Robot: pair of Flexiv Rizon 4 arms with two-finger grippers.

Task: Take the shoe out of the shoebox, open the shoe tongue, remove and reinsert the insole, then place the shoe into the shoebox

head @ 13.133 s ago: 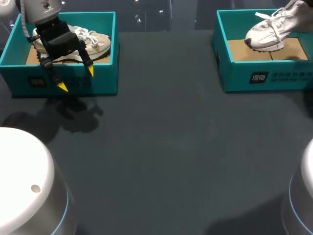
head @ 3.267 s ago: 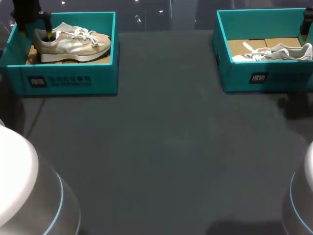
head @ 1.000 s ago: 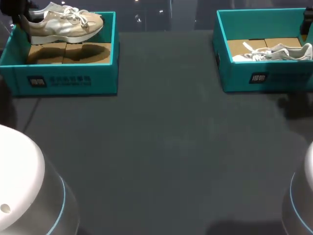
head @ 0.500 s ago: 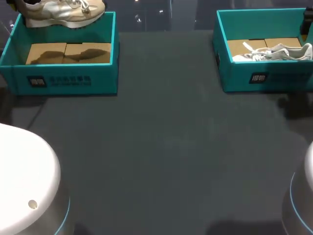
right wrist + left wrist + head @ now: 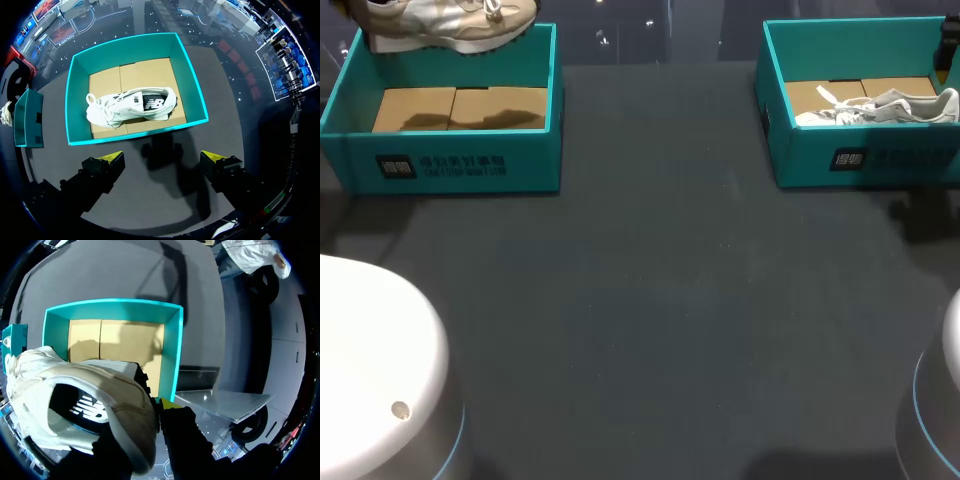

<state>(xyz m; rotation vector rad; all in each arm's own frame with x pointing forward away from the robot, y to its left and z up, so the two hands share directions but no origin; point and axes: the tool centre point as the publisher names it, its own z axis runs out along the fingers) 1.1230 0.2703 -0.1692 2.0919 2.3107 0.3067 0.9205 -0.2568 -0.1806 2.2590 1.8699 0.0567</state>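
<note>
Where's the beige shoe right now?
The beige shoe is at the head view's far left, held by the left hand above the back of the left shoebox, whose cardboard floor lies bare.

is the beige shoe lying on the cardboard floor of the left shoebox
No, the beige shoe hangs in the air above the left shoebox, whose cardboard floor shows only a shadow.
</note>
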